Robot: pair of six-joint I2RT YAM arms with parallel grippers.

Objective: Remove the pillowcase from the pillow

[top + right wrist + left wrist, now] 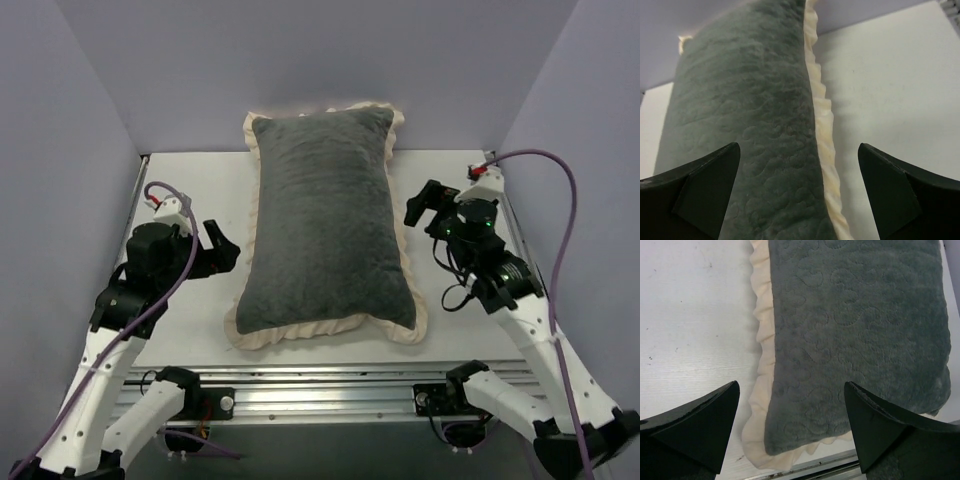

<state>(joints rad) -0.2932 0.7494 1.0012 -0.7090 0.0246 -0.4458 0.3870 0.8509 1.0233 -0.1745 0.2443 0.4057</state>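
Top external view has the pillowcase (325, 225) lying grey face up on the desk (190, 190), between the two pairs of jaws and touched by neither. The pillow is hidden inside, judging by the plump bulge. Left jaws and right jaws are both spread wide and hold nothing. From the left wrist, the cream frill (760, 405) at the near corner sits just ahead of the left jaws. Which edge carries the opening cannot be told. A good start would be pinching only frill or loose cover, not the stuffing, so one side anchors while the other draws the fabric away.
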